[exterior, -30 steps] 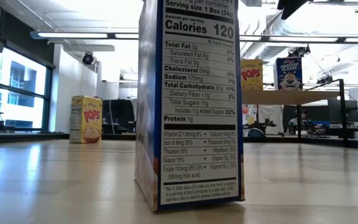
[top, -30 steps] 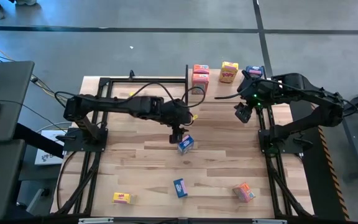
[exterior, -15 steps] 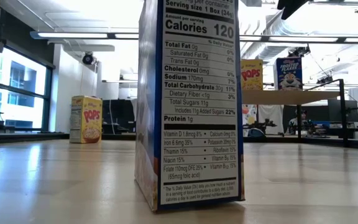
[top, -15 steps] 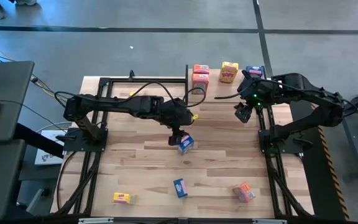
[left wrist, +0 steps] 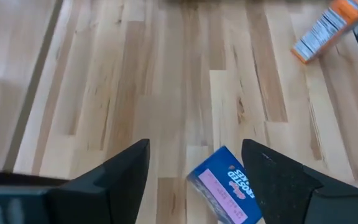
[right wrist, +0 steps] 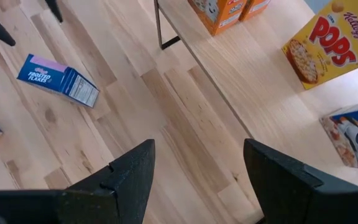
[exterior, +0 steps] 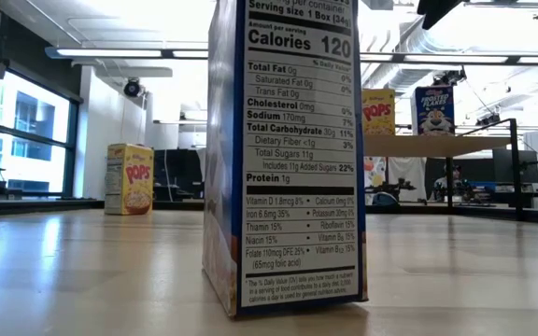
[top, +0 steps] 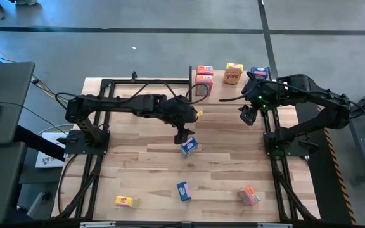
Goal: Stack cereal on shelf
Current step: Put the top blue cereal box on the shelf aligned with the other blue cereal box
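My left gripper (top: 182, 134) hangs open over the middle of the table, just above a blue cereal box (top: 189, 147) that stands upright. In the left wrist view the box (left wrist: 225, 193) is between and below the spread fingers. My right gripper (top: 247, 115) waits open by the shelf (top: 243, 90), which stands at the table's far edge. On the shelf stand two orange boxes (top: 204, 76), a yellow box (top: 233, 73) and a blue box (top: 259, 73); all show in the right wrist view, on the shelf (right wrist: 253, 81).
Loose boxes stand near the table's near edge: a yellow one (top: 123, 201), a blue one (top: 183, 190), upright and close in the low view (exterior: 288, 159), and an orange one (top: 248, 196). Black frame rails (top: 100, 126) run along both table sides.
My left gripper has dipped a little toward the blue box and then drawn back up and toward the table's far edge, staying open. The blue box has stayed where it was.
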Robot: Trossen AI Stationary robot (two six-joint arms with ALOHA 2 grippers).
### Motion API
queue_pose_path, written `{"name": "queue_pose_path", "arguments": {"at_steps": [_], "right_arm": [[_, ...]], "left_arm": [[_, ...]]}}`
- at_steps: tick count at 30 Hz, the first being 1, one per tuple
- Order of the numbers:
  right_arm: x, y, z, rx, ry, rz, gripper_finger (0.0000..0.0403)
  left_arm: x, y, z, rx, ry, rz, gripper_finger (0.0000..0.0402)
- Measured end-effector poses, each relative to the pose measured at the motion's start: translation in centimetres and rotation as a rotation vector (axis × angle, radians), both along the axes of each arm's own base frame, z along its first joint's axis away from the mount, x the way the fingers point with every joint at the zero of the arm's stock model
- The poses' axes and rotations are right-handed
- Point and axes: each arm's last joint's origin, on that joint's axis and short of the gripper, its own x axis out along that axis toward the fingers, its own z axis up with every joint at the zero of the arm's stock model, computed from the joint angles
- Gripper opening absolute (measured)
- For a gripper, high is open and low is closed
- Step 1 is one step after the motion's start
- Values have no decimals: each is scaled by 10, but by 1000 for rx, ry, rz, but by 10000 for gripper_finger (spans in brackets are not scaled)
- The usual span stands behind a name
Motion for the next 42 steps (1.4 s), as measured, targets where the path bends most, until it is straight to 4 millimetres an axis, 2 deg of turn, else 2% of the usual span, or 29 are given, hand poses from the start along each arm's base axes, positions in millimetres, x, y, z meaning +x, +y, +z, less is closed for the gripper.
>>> {"name": "queue_pose_path", "arguments": {"at_steps": [7, 15, 21, 28, 42], "right_arm": [[0, 0, 0, -13, 7, 17, 239], [-1, -2, 1, -74, 14, -14, 239], [0, -2, 1, -75, 7, -15, 239], [1, -2, 1, -76, 3, -15, 239], [1, -2, 1, -73, 4, -14, 239]], "left_arm": [[0, -2, 0, -115, -2, 160, 257], [0, -37, 0, -153, 6, 103, 257], [-1, -57, -2, -167, -3, 269, 257], [-5, -60, -5, -139, 1, 436, 257], [14, -62, -50, -134, 148, 455, 257]]}}
